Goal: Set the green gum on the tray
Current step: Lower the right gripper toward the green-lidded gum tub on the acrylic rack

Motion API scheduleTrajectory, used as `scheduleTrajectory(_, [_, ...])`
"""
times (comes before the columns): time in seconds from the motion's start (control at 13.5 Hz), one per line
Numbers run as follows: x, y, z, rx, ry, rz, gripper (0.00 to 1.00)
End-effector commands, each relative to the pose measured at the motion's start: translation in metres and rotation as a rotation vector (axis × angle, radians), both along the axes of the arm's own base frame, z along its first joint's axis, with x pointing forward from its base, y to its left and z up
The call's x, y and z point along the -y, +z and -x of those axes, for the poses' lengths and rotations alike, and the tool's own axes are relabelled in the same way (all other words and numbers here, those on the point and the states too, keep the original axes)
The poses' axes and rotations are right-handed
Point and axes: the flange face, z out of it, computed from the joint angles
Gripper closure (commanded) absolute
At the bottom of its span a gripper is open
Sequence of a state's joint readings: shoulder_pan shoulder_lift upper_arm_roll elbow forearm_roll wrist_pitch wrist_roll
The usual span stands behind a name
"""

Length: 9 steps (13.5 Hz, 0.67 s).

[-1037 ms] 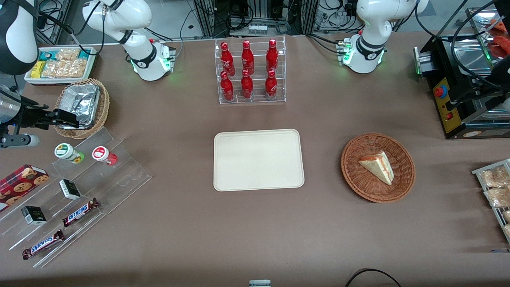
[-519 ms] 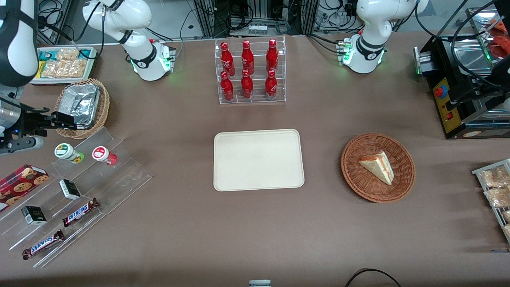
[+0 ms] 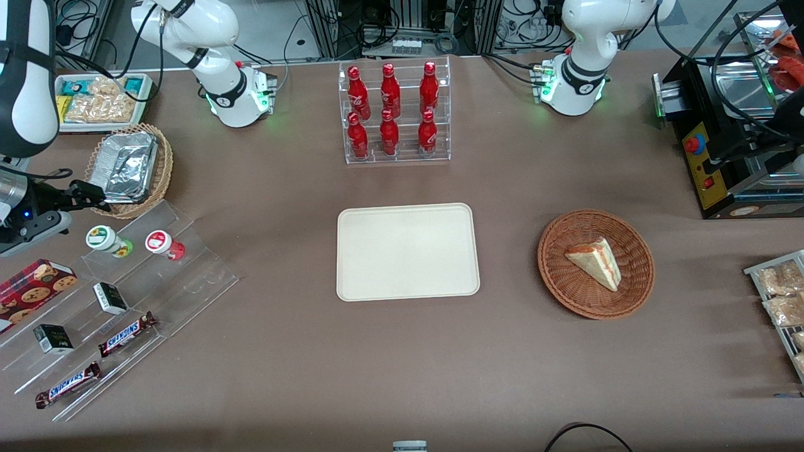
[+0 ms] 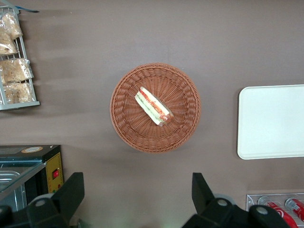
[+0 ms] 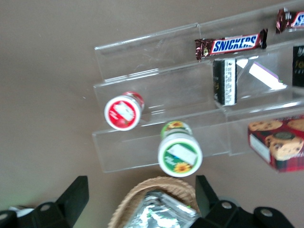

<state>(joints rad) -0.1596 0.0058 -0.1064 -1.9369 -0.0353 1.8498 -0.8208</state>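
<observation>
The green gum (image 3: 107,240) stands on the top step of a clear acrylic stepped shelf (image 3: 188,276), beside the red-capped gum bottle (image 3: 163,243). In the right wrist view the green gum (image 5: 179,151) shows its white cap with a green label, and the red gum (image 5: 123,112) is close by. My gripper (image 3: 93,194) is open and empty. It hovers over the rim of the wicker basket with foil, a little farther from the front camera than the green gum. Its open fingers show in the right wrist view (image 5: 141,199). The cream tray (image 3: 407,251) lies bare at the table's middle.
The wicker basket with a foil container (image 3: 129,168) is beside the shelf. Snickers bars (image 3: 125,334), small black boxes (image 3: 110,298) and a cookie box (image 3: 34,285) lie on or near the shelf. A rack of red bottles (image 3: 392,113) and a sandwich basket (image 3: 595,263) flank the tray.
My gripper has moved toward the front camera and come down a little. The gums and tray have not moved.
</observation>
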Motion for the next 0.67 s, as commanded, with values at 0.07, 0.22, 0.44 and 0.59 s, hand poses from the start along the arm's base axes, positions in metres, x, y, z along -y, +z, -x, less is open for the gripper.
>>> scheduleTrajectory(0.07, [0.018,-0.025,0.008,0.046,0.124,0.01,0.0])
scheduleTrajectory(0.22, [0.024,-0.04,0.012,0.072,0.136,0.012,0.0])
scheduleTrajectory(0.44, [0.026,-0.055,0.014,0.092,0.148,0.014,0.0])
scheduleTrajectory(0.59, [0.03,-0.069,0.019,0.105,0.138,0.015,0.0])
